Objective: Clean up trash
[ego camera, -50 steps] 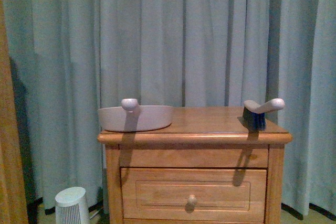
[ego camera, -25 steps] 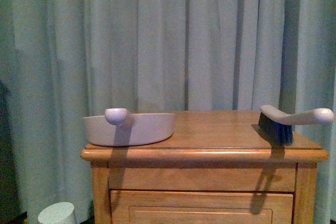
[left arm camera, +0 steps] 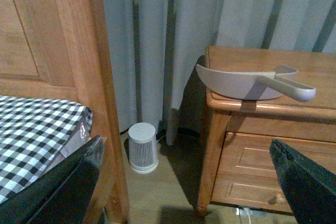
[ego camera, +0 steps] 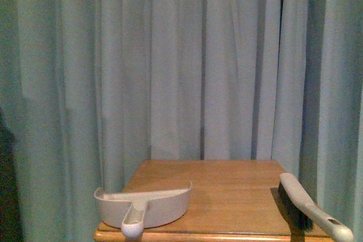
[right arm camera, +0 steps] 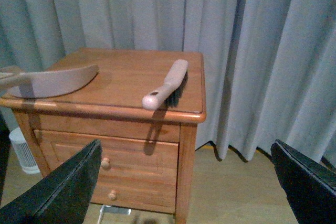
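Observation:
The trash is out of view in every frame. A beige dustpan (ego camera: 144,202) lies at the left front corner of a wooden nightstand (ego camera: 227,188), its handle sticking out over the front edge. A hand brush (ego camera: 309,207) with dark bristles lies along the right edge. My left gripper (left arm camera: 186,153) hangs open over the floor, in front of the nightstand's left side, below the dustpan (left arm camera: 241,80). Open too, my right gripper (right arm camera: 185,153) hangs low before the nightstand's right front corner, with the brush (right arm camera: 165,85) and the dustpan (right arm camera: 50,81) above and beyond it. Nothing sits between either pair of fingers.
Grey-blue curtains (ego camera: 187,60) hang behind the nightstand. A small white ribbed fan (left arm camera: 143,148) stands on the floor between the nightstand (left arm camera: 247,124) and a wooden bed frame (left arm camera: 63,51). A black-and-white checked sheet (left arm camera: 37,135) lies on the bed. Drawers with round knobs (right arm camera: 105,162) face me.
The front view has risen and come closer. The nightstand's drawers and the floor fan have dropped out of it, and the top is now seen from above.

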You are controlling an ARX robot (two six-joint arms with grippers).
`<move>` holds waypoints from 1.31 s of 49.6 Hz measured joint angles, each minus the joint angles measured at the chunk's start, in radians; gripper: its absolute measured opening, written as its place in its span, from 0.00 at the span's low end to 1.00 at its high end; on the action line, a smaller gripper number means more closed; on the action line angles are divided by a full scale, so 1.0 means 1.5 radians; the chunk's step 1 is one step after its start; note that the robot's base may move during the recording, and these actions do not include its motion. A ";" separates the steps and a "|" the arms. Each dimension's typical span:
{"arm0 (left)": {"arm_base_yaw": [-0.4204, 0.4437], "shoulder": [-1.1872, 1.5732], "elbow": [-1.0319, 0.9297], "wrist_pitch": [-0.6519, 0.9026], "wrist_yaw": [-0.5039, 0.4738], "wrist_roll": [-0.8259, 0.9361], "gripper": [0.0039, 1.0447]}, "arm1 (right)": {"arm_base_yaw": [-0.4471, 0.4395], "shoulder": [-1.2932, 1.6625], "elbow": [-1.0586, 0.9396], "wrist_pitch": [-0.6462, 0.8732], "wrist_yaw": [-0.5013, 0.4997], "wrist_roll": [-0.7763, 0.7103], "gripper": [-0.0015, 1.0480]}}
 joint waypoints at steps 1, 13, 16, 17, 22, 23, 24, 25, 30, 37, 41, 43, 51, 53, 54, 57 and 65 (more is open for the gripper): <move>0.000 0.000 0.000 0.000 0.000 0.000 0.93 | 0.000 0.000 0.000 0.000 0.000 0.000 0.93; 0.011 0.135 0.052 -0.116 0.123 -0.126 0.93 | 0.000 0.000 0.000 0.000 -0.001 0.000 0.93; 0.005 0.204 0.071 -0.098 0.119 -0.140 0.93 | 0.000 0.000 0.000 0.000 -0.001 0.000 0.93; 0.003 0.230 0.082 -0.091 0.113 -0.140 0.93 | 0.000 0.000 0.000 0.000 -0.001 0.000 0.93; -0.017 0.395 0.180 -0.071 0.072 -0.128 0.93 | 0.000 0.000 0.000 0.000 -0.001 0.000 0.93; -0.026 0.436 0.212 -0.079 0.062 -0.122 0.93 | 0.000 0.000 0.000 0.000 -0.001 0.000 0.93; -0.038 0.475 0.243 -0.087 0.047 -0.117 0.93 | 0.000 0.000 0.000 0.000 -0.001 0.000 0.93; -0.051 0.511 0.275 -0.095 0.032 -0.112 0.93 | 0.000 0.000 0.000 0.000 -0.001 0.000 0.93; -0.123 0.652 0.433 -0.151 -0.027 -0.094 0.93 | 0.000 0.000 0.000 0.000 -0.001 0.000 0.93; -0.218 0.815 0.634 -0.188 -0.108 -0.082 0.93 | 0.000 0.000 0.000 0.000 -0.001 0.000 0.93; -0.252 0.894 0.716 -0.206 -0.142 -0.095 0.93 | 0.000 0.000 0.000 0.000 -0.001 0.000 0.93; -0.270 0.937 0.755 -0.217 -0.155 -0.114 0.93 | 0.000 0.000 0.000 0.000 -0.001 0.000 0.93; -0.316 1.077 0.866 -0.254 -0.186 -0.187 0.93 | 0.000 0.000 0.000 0.000 -0.001 0.000 0.93; -0.323 1.099 0.883 -0.258 -0.191 -0.199 0.93 | 0.000 0.000 0.000 0.000 -0.001 0.000 0.93; -0.327 1.109 0.890 -0.259 -0.193 -0.203 0.93 | 0.000 0.000 0.000 0.000 -0.001 0.000 0.93; -0.336 1.137 0.912 -0.264 -0.197 -0.219 0.93 | 0.000 0.000 0.000 0.000 -0.001 0.000 0.93; -0.351 1.196 0.947 -0.275 -0.213 -0.248 0.93 | 0.000 0.000 0.000 0.000 -0.001 0.000 0.93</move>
